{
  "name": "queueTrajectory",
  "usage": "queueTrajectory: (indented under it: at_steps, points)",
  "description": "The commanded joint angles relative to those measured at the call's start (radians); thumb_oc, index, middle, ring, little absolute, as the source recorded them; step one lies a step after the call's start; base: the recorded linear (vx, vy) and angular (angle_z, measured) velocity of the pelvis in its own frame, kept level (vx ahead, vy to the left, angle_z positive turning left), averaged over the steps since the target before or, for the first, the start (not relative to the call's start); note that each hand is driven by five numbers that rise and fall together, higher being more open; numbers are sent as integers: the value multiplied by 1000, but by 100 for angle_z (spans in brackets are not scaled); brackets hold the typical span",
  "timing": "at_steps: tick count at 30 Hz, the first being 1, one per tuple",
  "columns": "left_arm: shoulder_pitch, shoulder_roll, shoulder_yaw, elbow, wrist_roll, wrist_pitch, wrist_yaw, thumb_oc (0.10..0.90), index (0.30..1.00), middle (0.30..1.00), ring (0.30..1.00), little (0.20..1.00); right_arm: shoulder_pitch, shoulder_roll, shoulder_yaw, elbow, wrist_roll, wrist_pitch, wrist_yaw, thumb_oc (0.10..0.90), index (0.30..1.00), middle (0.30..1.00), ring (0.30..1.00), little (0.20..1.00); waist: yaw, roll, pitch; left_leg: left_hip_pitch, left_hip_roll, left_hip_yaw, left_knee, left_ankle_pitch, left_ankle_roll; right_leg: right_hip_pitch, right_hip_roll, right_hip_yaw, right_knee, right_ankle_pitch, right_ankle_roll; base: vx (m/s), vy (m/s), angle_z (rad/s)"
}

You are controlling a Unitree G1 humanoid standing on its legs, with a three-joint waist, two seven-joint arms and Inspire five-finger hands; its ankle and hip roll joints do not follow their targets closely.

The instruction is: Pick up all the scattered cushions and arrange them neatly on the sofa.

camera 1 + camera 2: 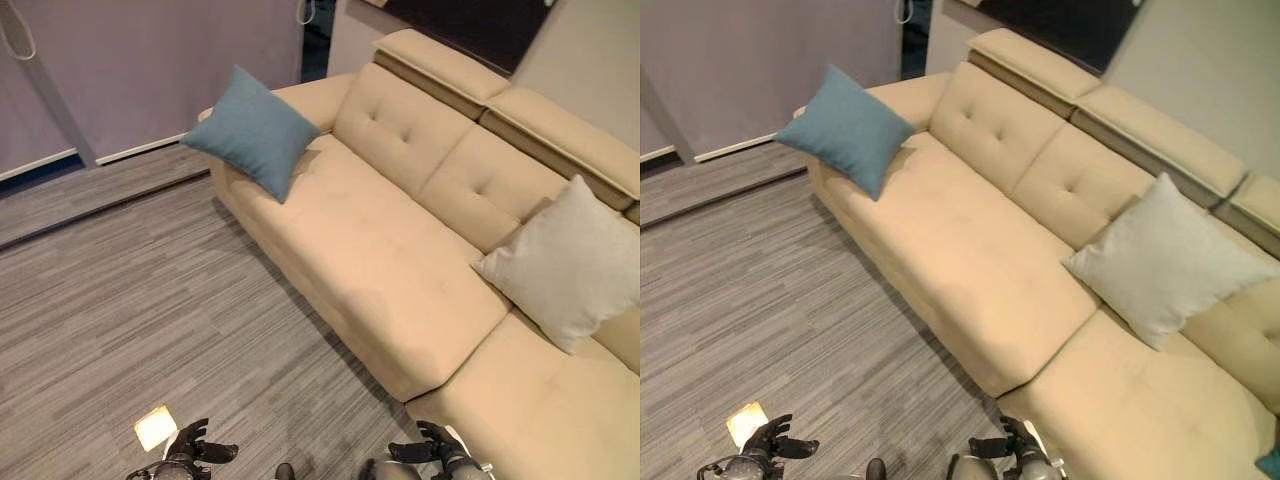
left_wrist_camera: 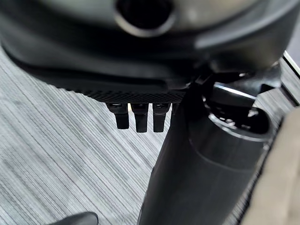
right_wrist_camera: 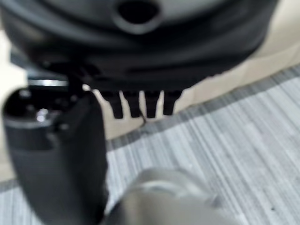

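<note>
A blue cushion leans upright against the armrest at the far left end of the beige sofa. A pale grey cushion stands against the backrest near the corner on the right. My left hand hangs low over the grey striped floor, its fingers straight and holding nothing. My right hand hangs just in front of the sofa's chaise section, its fingers also straight and empty. Both hands are well short of either cushion.
Grey striped floor stretches left of the sofa up to a purple-grey wall. A bright patch lies on the floor beside my left hand. A teal scrap peeks in at the chaise's near right edge.
</note>
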Motion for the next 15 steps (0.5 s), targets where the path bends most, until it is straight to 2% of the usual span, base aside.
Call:
queueTrajectory:
  at_steps: [1, 3, 7, 8, 9, 11, 12, 13, 15]
  points:
    - [-3, 13, 3, -2, 26, -29, 9, 800, 900, 900, 900, 900, -48, -56, 6, -25, 0, -19, -24, 800, 900, 900, 900, 900, -30, -31, -4, -16, -6, -171, 38, -62, -49, 42, 42, 34, -197, 93, -5, 310, -45, 88]
    - [-11, -1, 2, 26, 49, -29, 3, 800, 900, 900, 900, 900, -32, -60, -1, -9, -2, -19, -19, 800, 900, 900, 900, 900, -53, -44, -22, 25, -48, -234, 40, -106, -64, 88, 58, 70, -356, 106, -13, 411, -77, 94]
    - [-1, -11, 3, 25, 45, -27, 2, 800, 900, 900, 900, 900, -11, -66, -8, -20, 6, -24, -14, 800, 900, 900, 900, 900, -64, -40, -41, 26, -47, -244, 120, -130, -93, 120, 75, 74, -363, 103, -34, 266, -117, 100]
    - [2, -15, -1, 14, 41, -25, -1, 800, 900, 900, 900, 900, -9, -71, -17, -24, 22, -31, -15, 800, 900, 900, 900, 900, -70, -44, -38, -39, -19, -179, 288, -90, -146, 190, 63, 48, -407, 93, -52, 242, -136, 88]
    - [2, -15, -1, 14, 41, -25, -1, 800, 900, 900, 900, 900, -9, -71, -17, -24, 22, -31, -15, 800, 900, 900, 900, 900, -70, -43, -39, -42, -18, -179, 294, -93, -147, 190, 64, 48, -407, 93, -53, 162, -118, 74]
    - [-2, -15, -4, 5, 33, -20, -2, 800, 900, 900, 900, 900, -17, -75, -15, -15, 32, -29, -18, 800, 900, 900, 900, 900, -60, -57, -26, -129, 15, -107, 435, -57, -169, 228, 55, 38, -426, 81, -70, 49, -60, 48]
    - [-5, -12, -5, 1, 32, -18, -2, 800, 900, 900, 900, 900, -16, -74, -13, -10, 36, -25, -17, 800, 900, 900, 900, 900, -56, -64, -23, -164, 36, -73, 475, -59, -164, 243, 53, 31, -435, 73, -76, 54, -53, 21]
    - [-5, -12, -5, 1, 32, -18, -2, 800, 900, 900, 900, 900, -16, -74, -13, -10, 36, -25, -17, 800, 900, 900, 900, 900, -56, -64, -24, -164, 36, -73, 476, -59, -164, 242, 53, 31, -435, 73, -76, 79, -43, 13]
    - [-6, -8, -10, -6, 30, -13, -4, 800, 900, 900, 900, 900, -12, -74, -13, -4, 40, -19, -18, 800, 900, 900, 900, 900, -45, -80, -26, -204, 57, -24, 450, -92, -140, 272, 47, 23, -449, 55, -78, 182, -18, 6]
